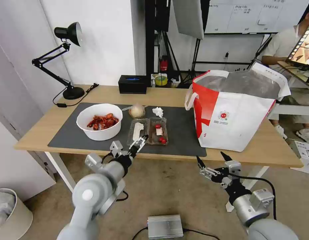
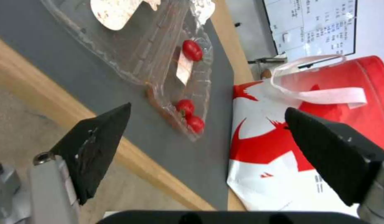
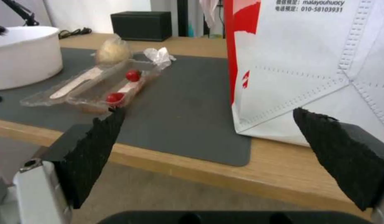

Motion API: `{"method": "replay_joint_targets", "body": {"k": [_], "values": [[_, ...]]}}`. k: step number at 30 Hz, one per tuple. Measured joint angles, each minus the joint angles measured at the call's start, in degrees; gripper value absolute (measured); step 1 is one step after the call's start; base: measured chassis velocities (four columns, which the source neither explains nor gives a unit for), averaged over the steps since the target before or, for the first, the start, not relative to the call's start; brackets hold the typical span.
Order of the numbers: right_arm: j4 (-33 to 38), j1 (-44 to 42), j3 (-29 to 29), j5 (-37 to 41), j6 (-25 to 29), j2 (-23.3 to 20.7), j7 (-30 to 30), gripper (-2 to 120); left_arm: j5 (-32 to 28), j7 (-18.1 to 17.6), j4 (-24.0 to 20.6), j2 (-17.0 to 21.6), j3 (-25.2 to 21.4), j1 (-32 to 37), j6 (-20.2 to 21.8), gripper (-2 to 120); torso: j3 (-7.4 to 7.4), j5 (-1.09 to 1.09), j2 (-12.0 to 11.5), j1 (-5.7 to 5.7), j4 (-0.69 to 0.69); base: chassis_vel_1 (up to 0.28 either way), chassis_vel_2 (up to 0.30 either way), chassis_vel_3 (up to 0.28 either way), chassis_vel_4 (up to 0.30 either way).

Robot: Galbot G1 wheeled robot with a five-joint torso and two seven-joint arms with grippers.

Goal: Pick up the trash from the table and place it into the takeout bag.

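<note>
On the table [image 1: 265, 150] lies the trash: a white bowl of red crayfish shells [image 1: 99, 121] [image 3: 22, 56], a beige wrapped lump [image 1: 137, 110] [image 3: 112, 51], a crumpled tissue [image 1: 157, 111] [image 3: 159, 56] and a clear clamshell tray [image 1: 149, 130] [image 2: 159, 62] [image 3: 96, 87] with red scraps. The takeout bag [image 1: 234, 111] [image 2: 308, 124] [image 3: 316, 62] stands open at the right. My left gripper [image 1: 138, 142] [image 2: 207, 109] is open at the table's front edge, just short of the tray. Above table height in front of the bag, my right gripper [image 1: 211, 158] [image 3: 207, 112] is open and holds nothing.
A dark grey mat [image 1: 181, 133] lies under the trash. A black desk lamp [image 1: 69, 43] stands at the back left and a black box [image 1: 132, 84] [image 3: 142, 21] at the back middle. On the floor are a white bin [image 1: 7, 213] and a silver box [image 1: 165, 226].
</note>
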Motion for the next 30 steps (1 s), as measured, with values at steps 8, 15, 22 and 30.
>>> {"method": "replay_joint_targets", "body": {"k": [8, 15, 22, 30], "values": [[0.4, -0.6, 0.8, 0.0, 0.1, 0.2, 0.2, 100, 0.3, -0.9, 2.6, -0.6, 1.8, -2.1, -0.6, 100, 0.00, 0.00, 0.0, -0.02, 0.00, 0.000, 0.000, 0.000, 0.000], [0.5, -0.8, 1.2, 0.0, 0.1, 0.3, 0.3, 100, 0.7, -1.7, 5.1, -1.4, 3.1, -4.0, -0.8, 100, 0.00, 0.00, 0.0, -0.02, 0.00, 0.000, 0.000, 0.000, 0.000], [0.3, -0.8, 1.4, 0.0, 0.1, 0.2, 0.3, 100, 1.1, -2.3, 7.5, -1.9, 3.9, -5.5, -1.1, 100, 0.00, 0.00, 0.0, -0.01, 0.00, 0.000, 0.000, 0.000, 0.000], [-0.3, -0.7, 1.4, 0.0, 0.1, 0.6, 0.3, 100, 2.1, -2.9, 10.2, -2.4, 4.4, -7.6, -2.4, 100, 0.00, 0.00, 0.0, -0.01, 0.00, 0.000, 0.000, 0.000, 0.000]]}}
